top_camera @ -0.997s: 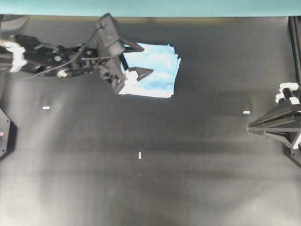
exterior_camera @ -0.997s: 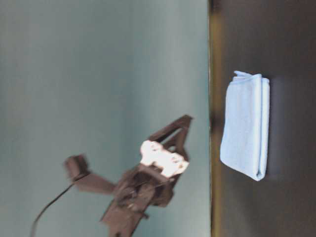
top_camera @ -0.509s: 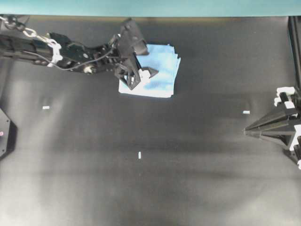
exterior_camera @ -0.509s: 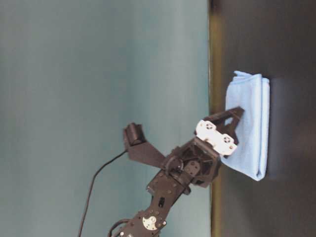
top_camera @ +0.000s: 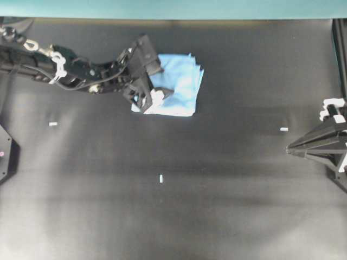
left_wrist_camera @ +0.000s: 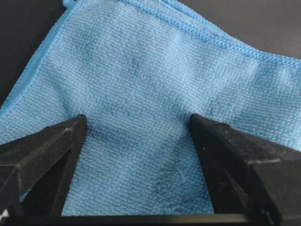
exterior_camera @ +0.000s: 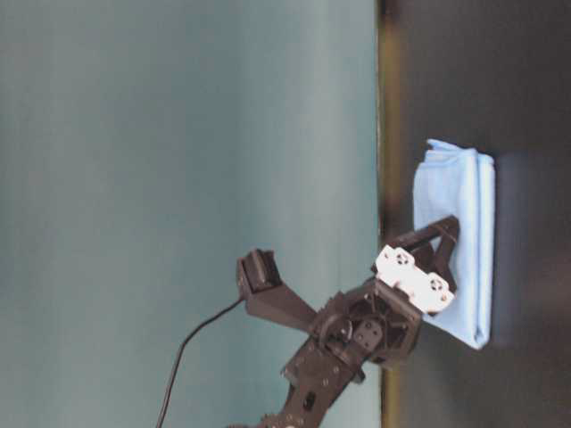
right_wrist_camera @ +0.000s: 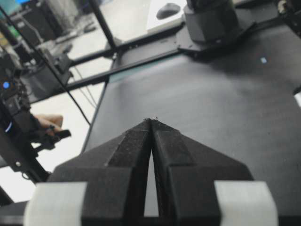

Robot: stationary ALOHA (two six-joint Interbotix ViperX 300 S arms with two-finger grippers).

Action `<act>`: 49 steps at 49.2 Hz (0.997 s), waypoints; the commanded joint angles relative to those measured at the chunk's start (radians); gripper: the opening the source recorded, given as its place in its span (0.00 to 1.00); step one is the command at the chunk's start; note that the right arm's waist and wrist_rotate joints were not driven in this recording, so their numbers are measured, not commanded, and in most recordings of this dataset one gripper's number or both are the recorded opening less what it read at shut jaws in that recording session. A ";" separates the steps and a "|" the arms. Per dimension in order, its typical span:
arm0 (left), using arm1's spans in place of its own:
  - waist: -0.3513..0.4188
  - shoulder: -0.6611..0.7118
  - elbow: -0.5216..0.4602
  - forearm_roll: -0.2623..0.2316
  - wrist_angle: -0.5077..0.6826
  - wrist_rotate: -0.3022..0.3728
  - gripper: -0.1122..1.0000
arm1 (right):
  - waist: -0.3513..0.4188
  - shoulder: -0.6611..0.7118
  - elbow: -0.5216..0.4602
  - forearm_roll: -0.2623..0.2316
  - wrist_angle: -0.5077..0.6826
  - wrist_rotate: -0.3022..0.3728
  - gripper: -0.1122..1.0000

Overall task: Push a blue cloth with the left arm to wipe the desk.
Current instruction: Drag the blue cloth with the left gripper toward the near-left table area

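Observation:
The blue cloth (top_camera: 181,86) lies folded on the black desk (top_camera: 162,216) near its far edge. It also shows in the table-level view (exterior_camera: 459,205). The left arm reaches in from the left. Its gripper (top_camera: 159,80) is open and points down onto the cloth's left part, with both fingertips pressed on the fabric. In the left wrist view the cloth (left_wrist_camera: 141,70) fills the frame between the spread fingers of the left gripper (left_wrist_camera: 136,123). My right gripper (top_camera: 289,149) is shut and empty at the right edge, tips together in its wrist view (right_wrist_camera: 151,120).
Small white tape marks sit on the desk at the left (top_camera: 52,124), the middle (top_camera: 161,179) and the right (top_camera: 283,129). A teal strip (top_camera: 162,8) runs along the far edge. A black mount (top_camera: 4,151) stands at the left edge.
The left gripper swung over the cloth and came down onto it. The cloth has shifted slightly left and toward the front. The right gripper has barely moved.

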 commanded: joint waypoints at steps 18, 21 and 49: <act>-0.192 -0.163 0.227 0.005 -0.095 -0.015 0.88 | 0.000 -0.017 0.005 0.002 0.021 -0.002 0.10; -0.225 -0.179 0.256 0.003 -0.097 -0.017 0.88 | 0.000 -0.018 0.005 0.000 0.021 0.000 0.10; -0.598 -0.288 0.396 0.003 -0.066 -0.020 0.88 | -0.002 -0.023 0.002 0.000 0.017 -0.002 0.10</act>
